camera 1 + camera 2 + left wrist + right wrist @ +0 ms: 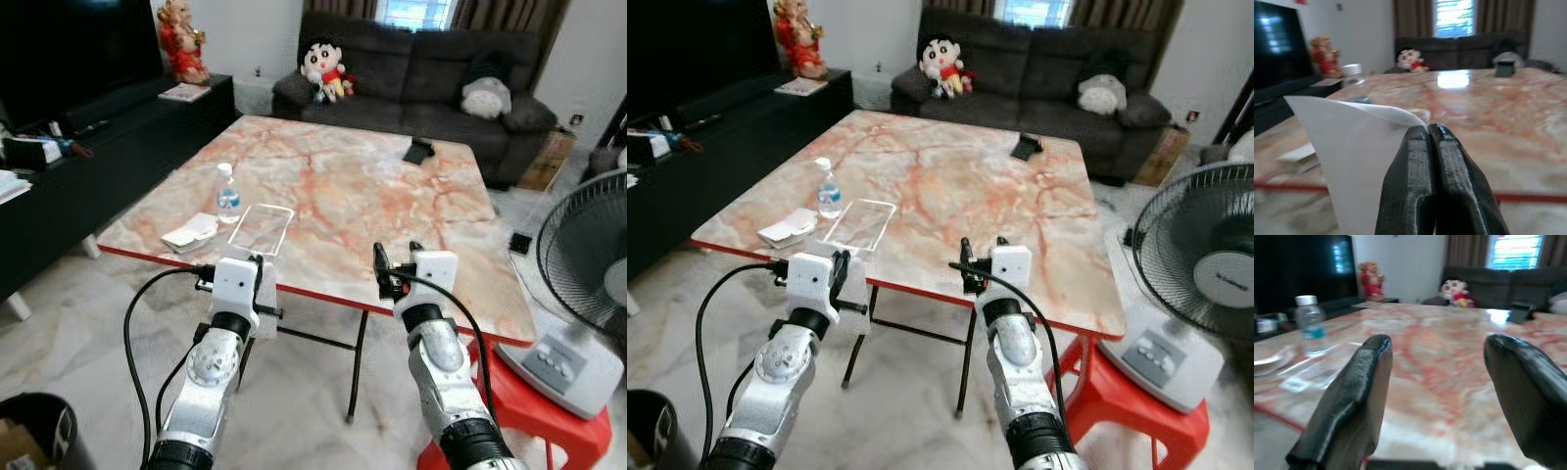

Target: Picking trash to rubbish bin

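A white sheet of paper (1352, 161) is pinched in the left gripper (1432, 134), whose two black fingers (1410, 186) are pressed tight together on its edge; in the left eye view the sheet hangs just beside that gripper, at lower centre-left of the frame, off the near red edge of the marble-patterned table (372, 186). So one piece of trash looks picked but not yet binned: the round black rubbish bin (34, 431) sits on the floor at the lower left corner, well apart from the gripper. More seems left on the table's near-left part: a clear plastic water bottle (227, 193), a crumpled white tissue (191, 233) beside it and a flat transparent plastic sleeve (261, 228). The right gripper (1437, 382) hovers near the table edge with its fingers spread wide, holding nothing.
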Robot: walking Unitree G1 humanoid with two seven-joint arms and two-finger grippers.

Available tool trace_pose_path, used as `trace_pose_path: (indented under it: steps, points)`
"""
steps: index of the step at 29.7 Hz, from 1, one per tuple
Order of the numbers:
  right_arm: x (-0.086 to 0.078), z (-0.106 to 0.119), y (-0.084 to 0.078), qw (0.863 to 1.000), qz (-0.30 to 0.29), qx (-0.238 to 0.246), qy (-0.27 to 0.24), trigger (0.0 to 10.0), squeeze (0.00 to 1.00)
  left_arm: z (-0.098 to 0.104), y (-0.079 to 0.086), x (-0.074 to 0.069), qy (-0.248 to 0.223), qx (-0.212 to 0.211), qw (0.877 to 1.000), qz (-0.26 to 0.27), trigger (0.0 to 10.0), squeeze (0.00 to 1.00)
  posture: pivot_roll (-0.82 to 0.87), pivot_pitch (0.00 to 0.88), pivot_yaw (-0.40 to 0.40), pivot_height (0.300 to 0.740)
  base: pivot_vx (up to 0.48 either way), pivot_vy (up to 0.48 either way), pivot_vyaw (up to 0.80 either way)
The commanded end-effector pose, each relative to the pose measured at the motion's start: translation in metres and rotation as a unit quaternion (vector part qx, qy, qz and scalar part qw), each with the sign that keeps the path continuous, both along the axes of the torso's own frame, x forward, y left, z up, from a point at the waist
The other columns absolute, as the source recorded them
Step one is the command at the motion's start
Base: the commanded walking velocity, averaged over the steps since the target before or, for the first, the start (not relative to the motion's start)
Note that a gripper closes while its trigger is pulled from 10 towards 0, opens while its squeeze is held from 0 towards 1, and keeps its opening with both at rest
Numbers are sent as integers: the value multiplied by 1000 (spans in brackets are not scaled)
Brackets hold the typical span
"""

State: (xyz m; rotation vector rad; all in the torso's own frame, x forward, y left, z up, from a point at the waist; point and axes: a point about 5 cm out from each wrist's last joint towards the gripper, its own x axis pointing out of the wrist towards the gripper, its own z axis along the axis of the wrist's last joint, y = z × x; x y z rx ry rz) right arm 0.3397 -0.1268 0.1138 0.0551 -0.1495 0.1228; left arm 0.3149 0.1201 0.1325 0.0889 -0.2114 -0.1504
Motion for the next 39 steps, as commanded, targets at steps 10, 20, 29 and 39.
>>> trace_pose_path:
  steps: [10,20,29,39]
  points:
    - [2,3,-3,1000,-2,-3,-1,10000,0,0,-3,1,0,-5,1000,-3,10000,0,-34,0,-66,740,-269,0,0]
    - [2,-32,-31,994,-20,17,107,10000,0,-43,14,2,101,23,994,24,10000,0,-39,3,-76,740,-105,0,0]
    - [-43,-104,-89,949,-96,2,300,10000,0,-131,47,-36,291,50,953,65,10000,0,-35,23,-87,740,0,0,0]
    - [-96,-153,-101,899,-127,19,418,10000,0,-189,62,-95,433,67,895,87,10000,0,-44,42,-91,740,0,0,0]
